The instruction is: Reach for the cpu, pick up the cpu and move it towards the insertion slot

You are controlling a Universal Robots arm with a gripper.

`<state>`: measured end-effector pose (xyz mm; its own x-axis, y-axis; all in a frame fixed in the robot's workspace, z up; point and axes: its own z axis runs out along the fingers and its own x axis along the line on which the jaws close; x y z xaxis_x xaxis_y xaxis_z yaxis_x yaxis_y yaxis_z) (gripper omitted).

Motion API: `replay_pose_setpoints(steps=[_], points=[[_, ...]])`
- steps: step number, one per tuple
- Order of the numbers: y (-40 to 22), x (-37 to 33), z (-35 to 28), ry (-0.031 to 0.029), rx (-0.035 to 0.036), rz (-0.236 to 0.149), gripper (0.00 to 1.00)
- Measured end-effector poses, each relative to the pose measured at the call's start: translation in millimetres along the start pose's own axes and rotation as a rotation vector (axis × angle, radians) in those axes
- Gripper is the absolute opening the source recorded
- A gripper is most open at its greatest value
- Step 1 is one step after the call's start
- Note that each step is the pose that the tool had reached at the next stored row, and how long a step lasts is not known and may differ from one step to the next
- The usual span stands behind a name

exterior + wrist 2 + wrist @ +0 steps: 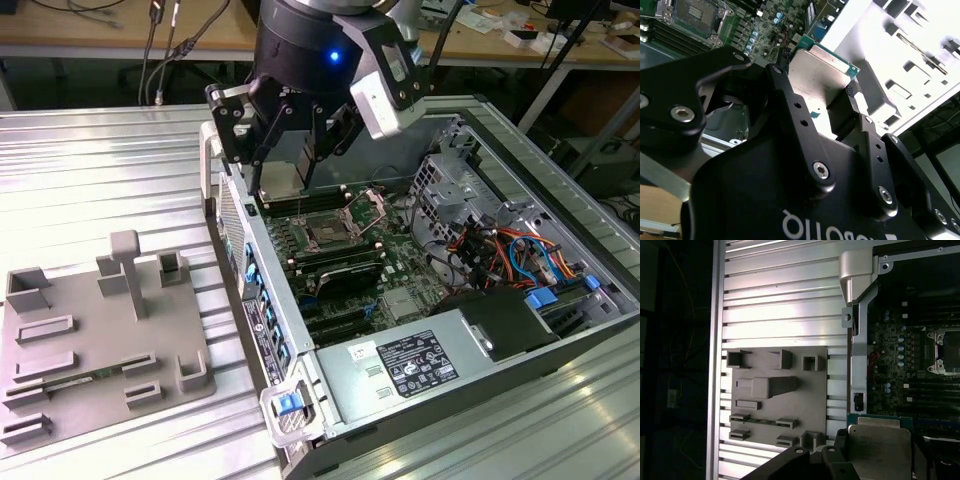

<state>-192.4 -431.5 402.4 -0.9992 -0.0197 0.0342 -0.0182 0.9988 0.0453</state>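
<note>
My gripper (285,182) is shut on the cpu (283,168), a flat square chip with a silvery metal top, and holds it in the air over the near wall of the open computer case. Both wrist views show the cpu (822,70) (877,442) clamped by its edges between the black fingers (790,115). The insertion slot (330,228) is a dark square socket with a shiny metal frame on the green board. It lies lower and toward the exterior view's right of the cpu. The socket (692,12) (945,352) is uncovered and lies apart from the chip.
The grey tray (100,340) with raised blocks and recesses lies on the ribbed metal table at the exterior view's left. The case wall (240,250) stands between tray and board. Long black memory slots (340,270), a power supply (415,365) and coloured cables (500,250) crowd the case.
</note>
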Motion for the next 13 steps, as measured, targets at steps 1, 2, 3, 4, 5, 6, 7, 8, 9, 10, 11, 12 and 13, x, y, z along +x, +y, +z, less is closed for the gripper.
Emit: replay_pose_setpoints(steps=[1, 2, 3, 4, 5, 6, 7, 8, 9, 10, 11, 12, 13], points=[[0.0, -0.7, 0.0, 0.0, 0.0, 0.0, 0.55], [0.0, -1.7, 0.0, 0.0, 0.0, 0.0, 0.55], [0.0, -2.6, -0.1, 0.0, 0.0, 0.0, 0.55], [-0.1, -4.1, -0.1, 0.0, 0.0001, 0.0, 0.55], [-0.1, -5.1, -0.1, 0.0, 0.0001, 0.0, 0.55], [-0.1, -5.9, -0.1, 0.0, 0.0001, 0.0, 0.55], [-0.1, -6.8, -0.1, 0.0, 0.0001, 0.0, 0.55], [-0.1, -7.7, -0.1, 0.0, 0.0, 0.0, 0.55], [-0.2, -8.7, -0.2, 0.0, 0.0001, 0.0, 0.55], [-0.2, -10.2, -0.2, 0.0, 0.0002, 0.0, 0.55], [-0.2, -11.0, -0.2, 0.0, 0.0001, 0.0, 0.55], [-0.2, -12.1, -0.3, 0.0001, 0.0002, 0.0, 0.55], [-0.2, -13.8, -0.3, 0.0, 0.0003, 0.0, 0.55]])
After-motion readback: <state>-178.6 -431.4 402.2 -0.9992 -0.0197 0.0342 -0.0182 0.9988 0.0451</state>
